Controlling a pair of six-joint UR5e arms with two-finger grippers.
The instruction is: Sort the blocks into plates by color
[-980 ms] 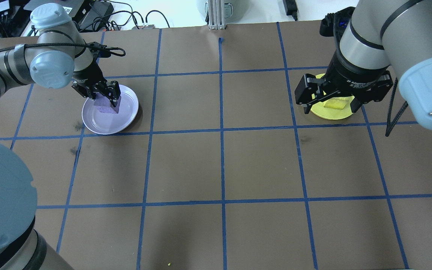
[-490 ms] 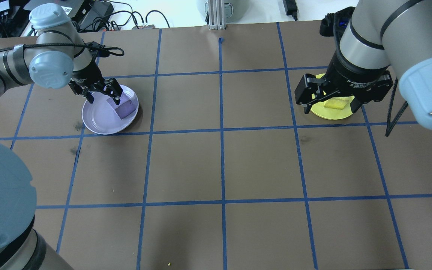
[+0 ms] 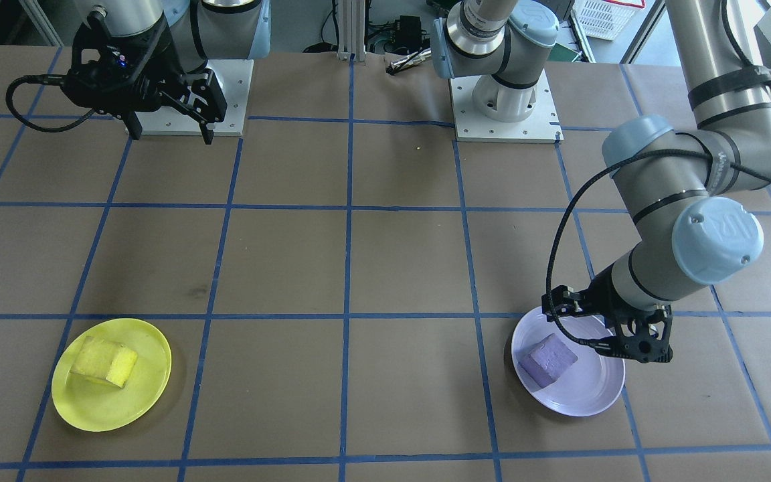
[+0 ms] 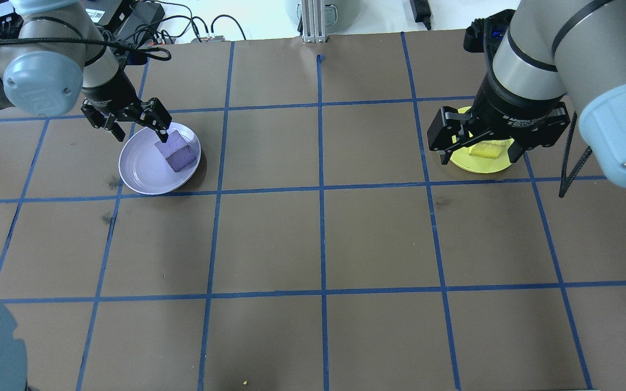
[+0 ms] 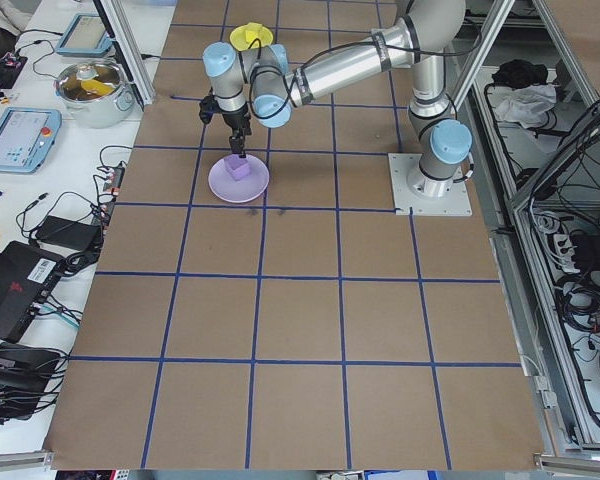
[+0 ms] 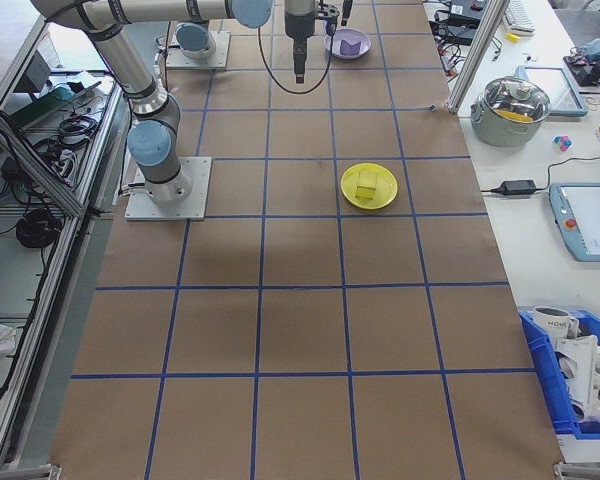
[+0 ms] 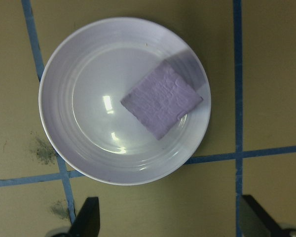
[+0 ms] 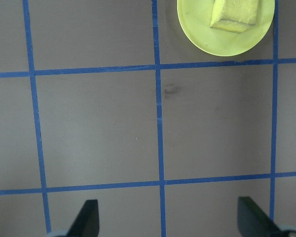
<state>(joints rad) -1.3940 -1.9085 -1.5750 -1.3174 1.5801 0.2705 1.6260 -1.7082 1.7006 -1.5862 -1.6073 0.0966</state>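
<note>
Lavender first, on our left side: the purple block (image 4: 176, 153) lies free inside the lavender plate (image 4: 139, 176), off-centre, close to the rim on the inner side. Our left gripper (image 4: 131, 122) hangs well above the plate's far edge with its fingers spread and nothing between them; the wrist view shows both fingertips wide apart and the block clear of them. Across the middle, the brown paper table (image 4: 318, 233) with its blue tape grid (image 4: 321, 187) carries nothing we need.

On our right, the yellow block (image 3: 104, 361) sits in the yellow plate (image 3: 151, 381), also toward one side. Our right gripper (image 3: 168, 122) is raised high and well away from that plate, fingers parted and empty.

We judge the sorting done, so what remains is backing off cleanly. The main risk is on the left: both fingertips are well above the block and the plate rim, but a downward pull could clip the rim, skid the light, glossy plate, or tip the foam block over its edge. A straight upward lift should avoid that. We see little hazard on the right.
</note>
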